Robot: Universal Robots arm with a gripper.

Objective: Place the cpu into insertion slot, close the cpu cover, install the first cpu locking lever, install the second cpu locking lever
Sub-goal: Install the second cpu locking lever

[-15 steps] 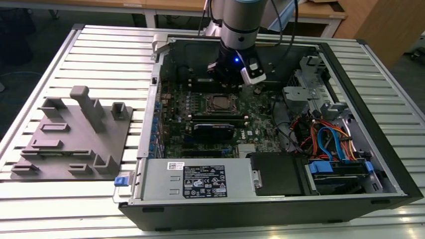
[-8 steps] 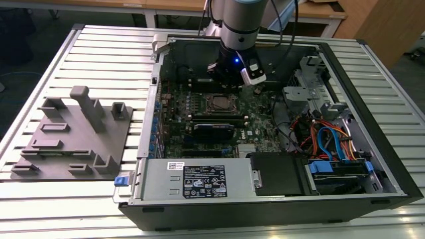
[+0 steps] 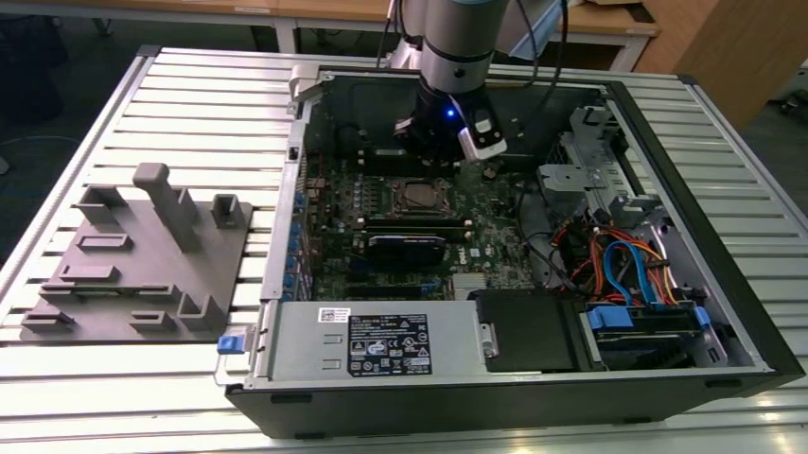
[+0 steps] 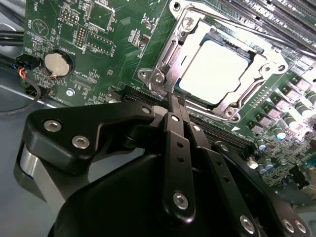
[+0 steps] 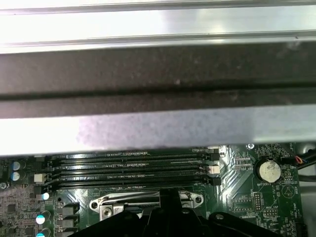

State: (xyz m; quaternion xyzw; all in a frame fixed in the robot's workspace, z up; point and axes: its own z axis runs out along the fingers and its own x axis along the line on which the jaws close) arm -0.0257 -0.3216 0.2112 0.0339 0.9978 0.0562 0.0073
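Showing the claw (image 4: 174, 102) in the second wrist view, fingers pressed together with nothing visibly held, tips at the edge of the cpu cover (image 4: 168, 52), which lies over the cpu (image 4: 219, 69), upper right of frame.

arm (image 3: 452, 43): silver-grey tube (1 blue light (image 3: 448, 114)) | tool (image 4: 174, 104): black links, silver screws

Table (image 3: 165, 95): pale ribbed metal, brightly lit.
Desks (image 3: 593, 21): wooden, behind the table.
Floor (image 3: 165, 36): dark grey, beyond the table.
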